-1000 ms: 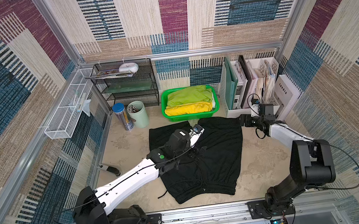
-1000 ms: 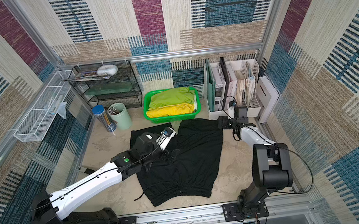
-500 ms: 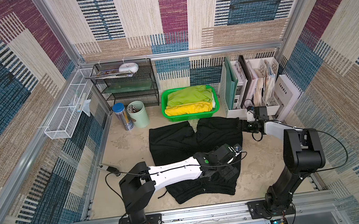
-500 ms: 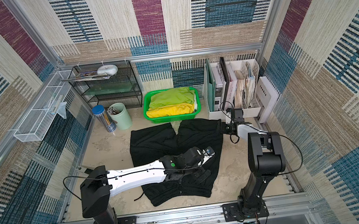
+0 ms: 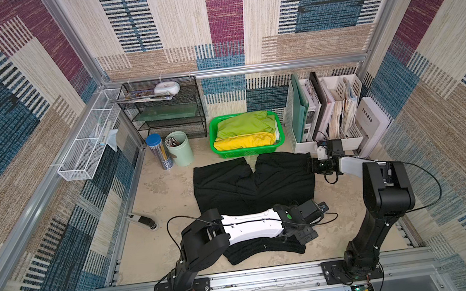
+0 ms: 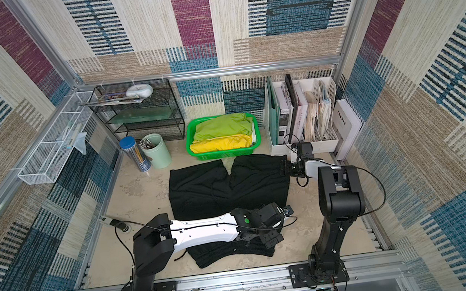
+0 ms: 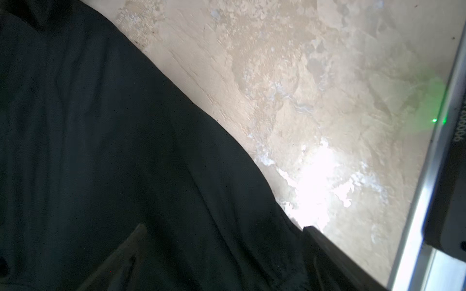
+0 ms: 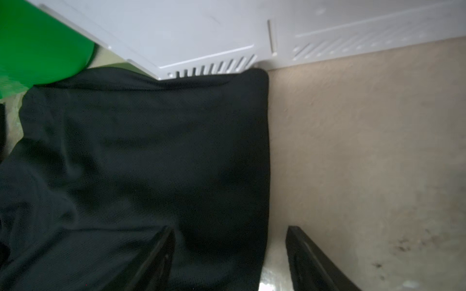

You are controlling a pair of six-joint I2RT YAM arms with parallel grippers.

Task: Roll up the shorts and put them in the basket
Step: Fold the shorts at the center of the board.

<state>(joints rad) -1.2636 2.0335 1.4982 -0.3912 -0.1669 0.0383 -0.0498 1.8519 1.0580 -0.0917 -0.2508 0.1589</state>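
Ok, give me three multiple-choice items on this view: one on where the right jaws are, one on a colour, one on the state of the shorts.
1. Where is the right gripper? A over the waistband; B at the outer edge of a leg of the shorts, near the white file organizer; C between the two legs.
2. What colour is the cloth on top in the green basket? A yellow; B black; C lime-green.
3. The shorts are: A spread on the table, unrolled; B fully rolled; C hanging in the air.
Key: B, its jaws straddle the leg's edge; C, the lime-green cloth lies over the yellow cloth; A, both legs lie flat.
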